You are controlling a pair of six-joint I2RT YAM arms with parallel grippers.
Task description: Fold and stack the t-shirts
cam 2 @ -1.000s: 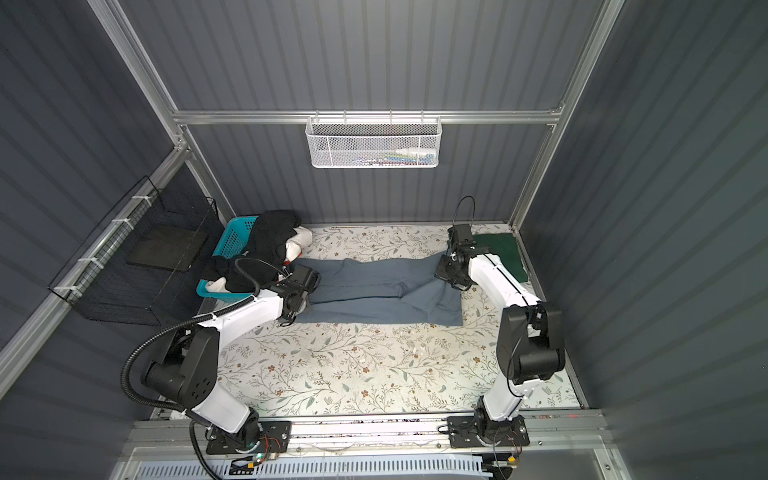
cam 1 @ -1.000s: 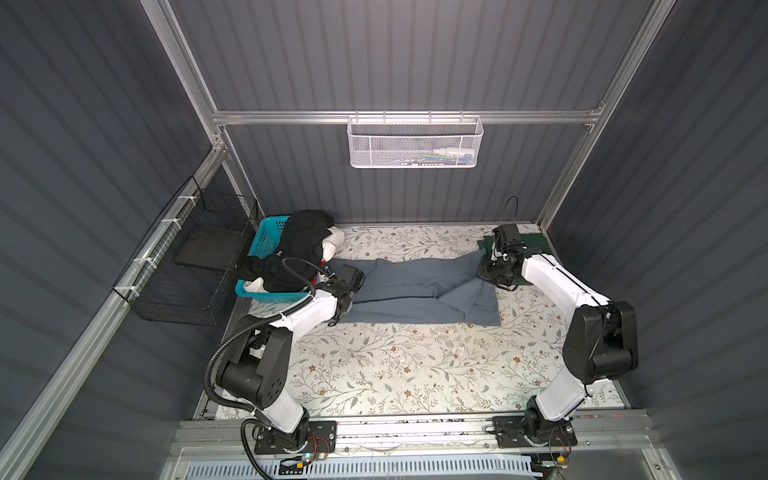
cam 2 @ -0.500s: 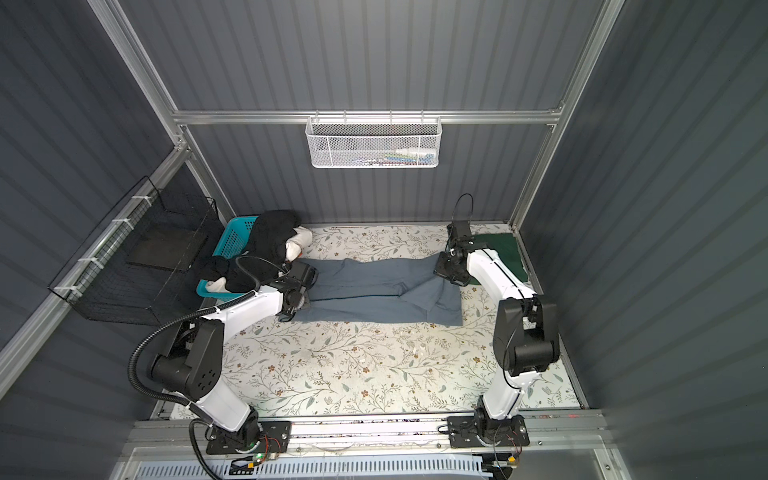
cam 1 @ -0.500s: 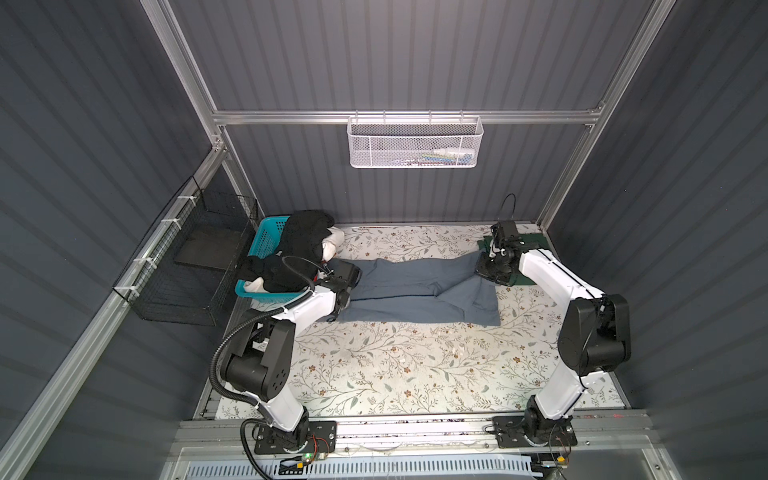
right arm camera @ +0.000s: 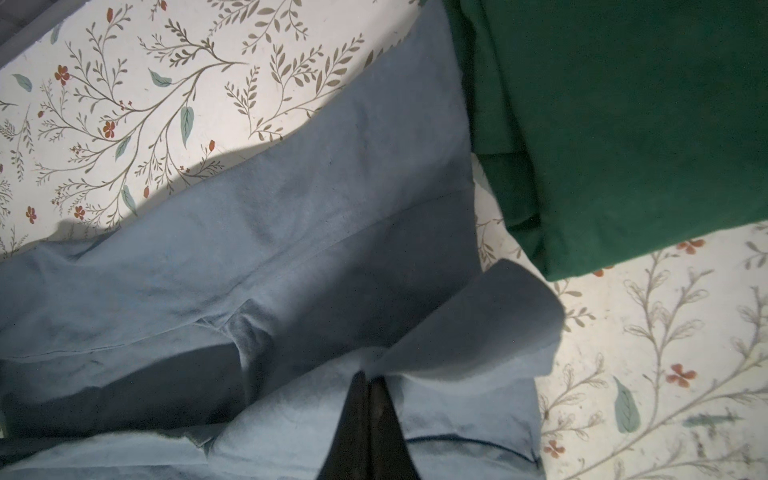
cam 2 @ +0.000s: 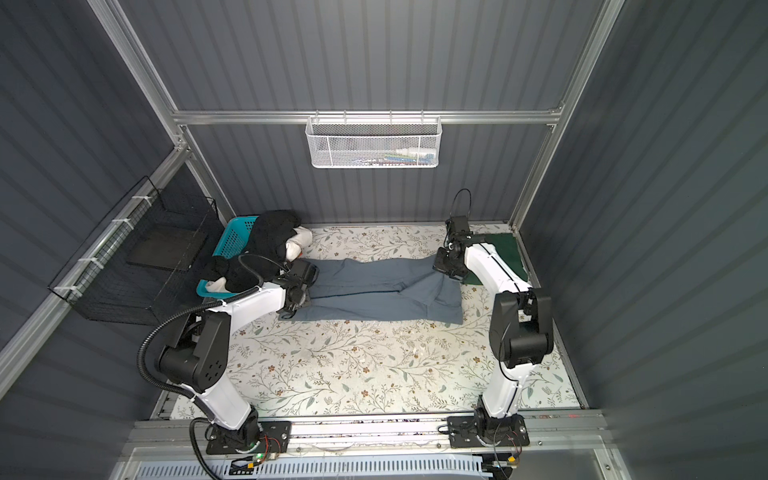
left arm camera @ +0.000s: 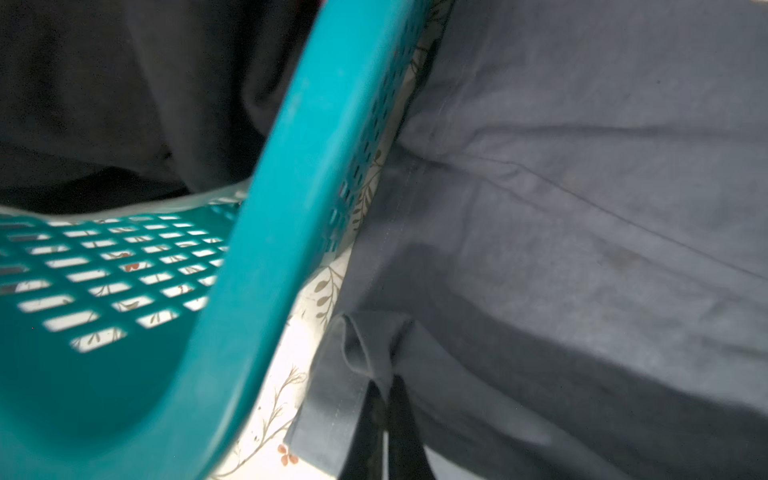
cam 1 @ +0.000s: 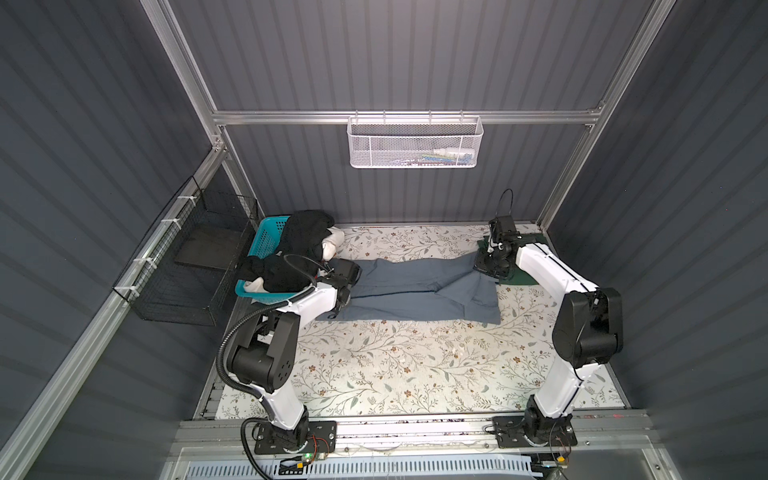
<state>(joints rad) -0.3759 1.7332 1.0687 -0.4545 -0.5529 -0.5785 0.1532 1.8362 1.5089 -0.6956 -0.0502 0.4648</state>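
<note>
Turquoise lattice basket [cam 1: 264,237] at the floral surface's [cam 1: 395,365] far left corner; white mesh basket [cam 1: 414,143] on the back rail [cam 1: 291,117]; black wire basket [cam 1: 183,270] on the left wall [cam 1: 83,145].

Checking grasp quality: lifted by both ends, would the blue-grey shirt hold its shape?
Likely floppy: the blue-grey shirt creases and curls where the right gripper pinches it. Probably light: the left gripper gathers thin cloth. It would probably sag between them.

Left gripper [left arm camera: 384,384] and right gripper [right arm camera: 369,378] low, far forward, wide apart, each clamped on the grey shirt [cam 1: 415,286].
</note>
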